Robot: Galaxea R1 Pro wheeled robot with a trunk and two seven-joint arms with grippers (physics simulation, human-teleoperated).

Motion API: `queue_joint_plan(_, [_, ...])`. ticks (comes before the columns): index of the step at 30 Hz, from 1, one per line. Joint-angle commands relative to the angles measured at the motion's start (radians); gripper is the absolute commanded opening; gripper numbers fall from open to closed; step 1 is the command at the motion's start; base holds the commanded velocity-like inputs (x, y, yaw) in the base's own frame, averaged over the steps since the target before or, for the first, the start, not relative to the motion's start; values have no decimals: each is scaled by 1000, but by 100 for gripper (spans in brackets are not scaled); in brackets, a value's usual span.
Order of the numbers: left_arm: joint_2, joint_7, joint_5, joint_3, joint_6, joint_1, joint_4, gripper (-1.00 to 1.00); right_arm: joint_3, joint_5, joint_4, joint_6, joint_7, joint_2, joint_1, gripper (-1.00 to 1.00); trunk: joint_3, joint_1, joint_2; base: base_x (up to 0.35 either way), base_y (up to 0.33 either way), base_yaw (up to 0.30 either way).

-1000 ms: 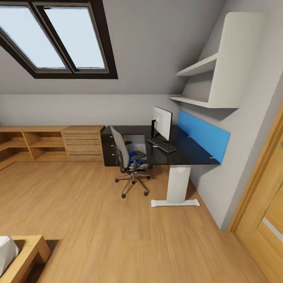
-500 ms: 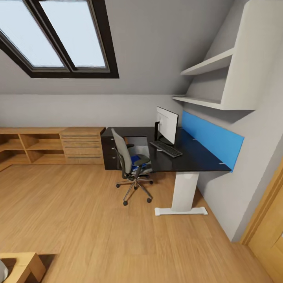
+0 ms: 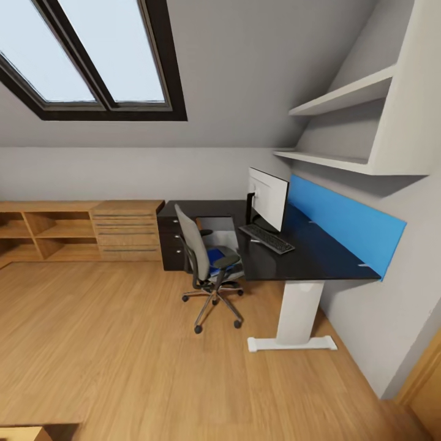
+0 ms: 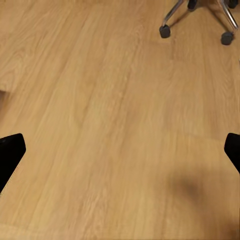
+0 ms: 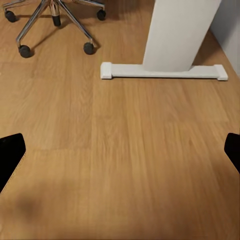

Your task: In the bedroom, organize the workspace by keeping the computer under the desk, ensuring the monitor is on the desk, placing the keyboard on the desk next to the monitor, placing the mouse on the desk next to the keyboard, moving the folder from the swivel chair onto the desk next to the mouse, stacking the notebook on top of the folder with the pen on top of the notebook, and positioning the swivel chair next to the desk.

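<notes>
While the robot stood out on the light wood floor (image 3: 122, 343) of the bedroom (image 3: 245, 73), the L-shaped black-topped bench (image 3: 318, 260) sat against the grey wall under the white wall shelves (image 3: 349, 128), with its blue back panel (image 3: 346, 223) along the far edge and its white pedestal leg (image 3: 299, 315) on the floor. Low wooden shelving (image 3: 73, 229) ran along the wall beside the bench's black drawer unit (image 3: 171, 245). A black-framed skylight (image 3: 92, 55) cut the sloped ceiling.

The swivel chair (image 3: 199, 251) stood at the bench's inner corner, its back turned to the room; its castors showed in the left wrist view (image 4: 165, 31) and the right wrist view (image 5: 25, 50). The monitor (image 3: 267, 197) stood upright on the bench near the back panel. The keyboard (image 3: 267, 239) lay on the bench top just in front of the monitor. The blue folder (image 3: 214, 254) rested on the chair seat.

The left gripper (image 4: 120, 150) hung over bare floor with its fingertips (image 4: 10, 150) spread wide apart, holding nothing. The right gripper (image 5: 120, 150) was likewise spread and empty, its fingertips (image 5: 10, 150) at the frame's sides above the floor near the pedestal foot (image 5: 165, 71).
</notes>
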Motion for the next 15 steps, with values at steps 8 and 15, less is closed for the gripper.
queue_joint_plan(8, [0,1,1,3,-1,0,-1,100,-2,13,1,-2,-7,1,-1,100,-1,1,-1,330,127,0])
queue_joint_plan(15, [8,1,1,4,0,0,-1,100,20,13,1,-1,-7,1,-1,100,-1,1,-1,330,129,0])
